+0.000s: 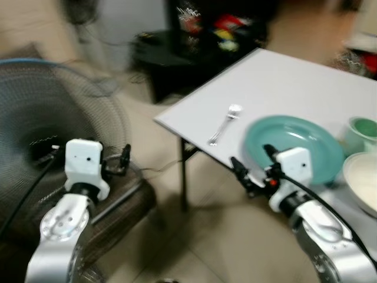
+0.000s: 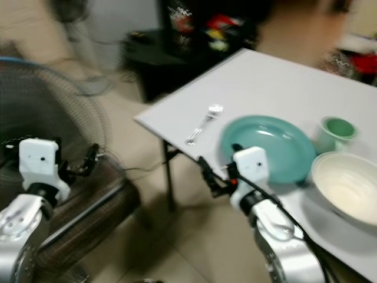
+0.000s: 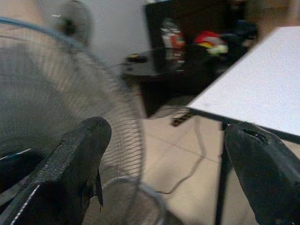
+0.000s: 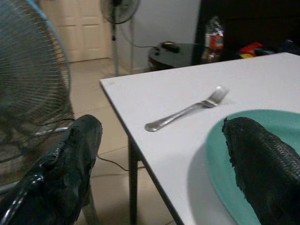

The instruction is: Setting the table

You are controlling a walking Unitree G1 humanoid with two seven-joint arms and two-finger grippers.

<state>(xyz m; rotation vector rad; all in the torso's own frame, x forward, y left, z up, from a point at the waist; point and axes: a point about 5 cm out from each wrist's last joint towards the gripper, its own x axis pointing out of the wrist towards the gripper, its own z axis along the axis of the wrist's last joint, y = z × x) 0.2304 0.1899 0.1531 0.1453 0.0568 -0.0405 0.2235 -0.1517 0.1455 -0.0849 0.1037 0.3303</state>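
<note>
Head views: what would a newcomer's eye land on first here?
Probably the teal plate near the white table's front edge, with a fork lying to its left and a white bowl and green cup to its right. The right tool, open, hovers at the plate's near rim. At far left, a big standing fan looms behind the open left tool.

White table point(image 1: 283, 82), flat top on thin dark legs point(image 1: 184, 177), standing on a beige tiled floor point(image 1: 224, 236). On the top: a metal fork point(image 1: 224, 124) lying near the front edge, teal plate point(image 1: 306, 144) just beside it and apart from it, a green cup point(image 2: 337, 131) past the plate, and a cream bowl point(image 2: 347, 186) near the plate's right side. Whether bowl and plate touch: can't tell, frames are blurred.
</note>
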